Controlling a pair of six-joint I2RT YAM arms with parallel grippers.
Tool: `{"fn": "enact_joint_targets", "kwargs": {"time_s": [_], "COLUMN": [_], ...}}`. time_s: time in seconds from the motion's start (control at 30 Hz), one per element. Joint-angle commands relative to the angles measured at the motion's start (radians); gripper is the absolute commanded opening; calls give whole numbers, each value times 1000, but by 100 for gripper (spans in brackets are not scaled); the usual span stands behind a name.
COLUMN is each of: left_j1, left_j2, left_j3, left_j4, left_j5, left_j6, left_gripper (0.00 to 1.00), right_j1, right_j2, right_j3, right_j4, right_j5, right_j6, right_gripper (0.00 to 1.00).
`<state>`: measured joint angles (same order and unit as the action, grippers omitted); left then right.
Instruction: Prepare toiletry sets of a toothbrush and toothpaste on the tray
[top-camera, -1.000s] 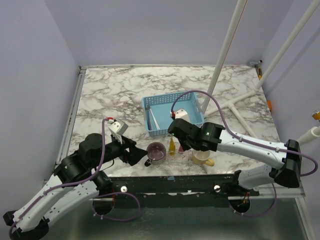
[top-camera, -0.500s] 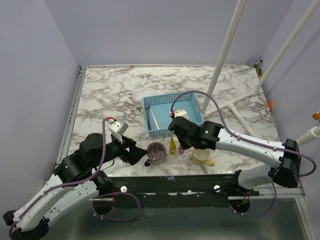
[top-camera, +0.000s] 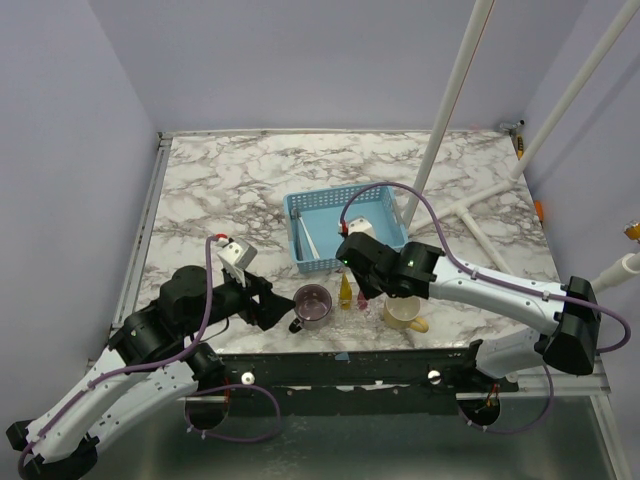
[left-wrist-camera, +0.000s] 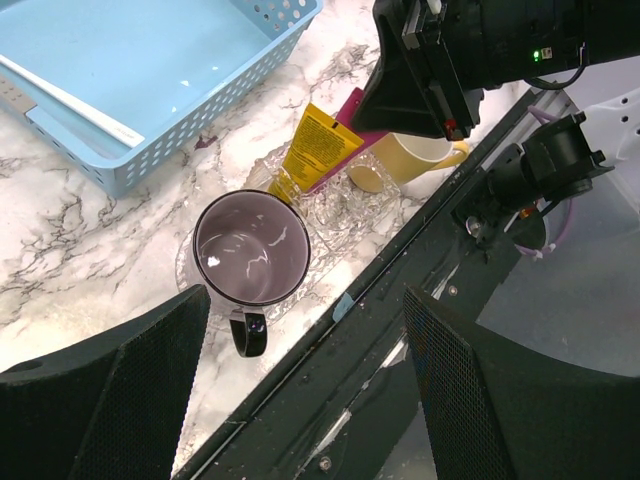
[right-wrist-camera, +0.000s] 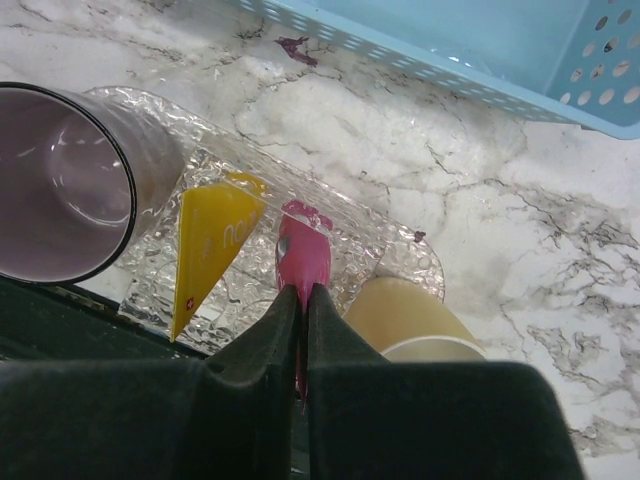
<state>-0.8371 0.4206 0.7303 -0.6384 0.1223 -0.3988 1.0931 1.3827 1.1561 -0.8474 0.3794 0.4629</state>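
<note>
Two soft tubes stand on the clear textured tray (right-wrist-camera: 335, 200) at the near edge of the marble tabletop (right-wrist-camera: 380, 140), between two mugs. The yellow tube (right-wrist-camera: 210, 240) leans cap-down, its broad crimped end up, just beside the purple mug (right-wrist-camera: 70, 190) that sits on the tray's left end. The pink tube (right-wrist-camera: 303, 250) is next to it on the right, close to the cream mug (right-wrist-camera: 410, 320) at the tray's right end; its narrow end points down at the tray, though whether it touches the surface cannot be told. The right gripper (right-wrist-camera: 300, 295) comes down from above, and its fingers are pressed together on the pink tube's flat upper end, pinching it. The left gripper (top-camera: 290, 312) hovers well above the table at the left of the tray, pointed at the purple mug, with its fingers (left-wrist-camera: 110, 400) spread wide on either side of the wrist view and nothing between them. Behind the tray sits the blue perforated basket (top-camera: 296, 215), apart from the tray by a strip of bare marble. In it a thin whitish toothbrush (top-camera: 307, 238) lies along the left side of the basket floor. The overhead view shows both arms reaching in from the near edge, the right one bent across over the tray and the left one short of it.
</note>
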Motion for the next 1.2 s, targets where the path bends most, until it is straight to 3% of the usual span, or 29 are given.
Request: {"fn": "enact_joint_targets", "kwargs": {"time_s": [0.0, 0.2, 0.73, 1.17], "left_j1": [1, 3, 5, 10], "left_j2": [6, 10, 11, 4], "left_j3": [-6, -6, -5, -3], "left_j4": [-21, -21, -24, -33], "left_j5": [-19, -18, -22, -49], "left_j6": [12, 12, 12, 9], "left_gripper": [78, 78, 79, 79], "right_j1": [-4, -5, -4, -42], "right_j2": [8, 3, 21, 243], "right_j3": [-20, 8, 208, 413], "right_j4": [23, 8, -21, 66], "right_j5": [-16, -3, 30, -7], "right_j6": [-7, -7, -21, -78], "right_gripper": [10, 29, 39, 42]}}
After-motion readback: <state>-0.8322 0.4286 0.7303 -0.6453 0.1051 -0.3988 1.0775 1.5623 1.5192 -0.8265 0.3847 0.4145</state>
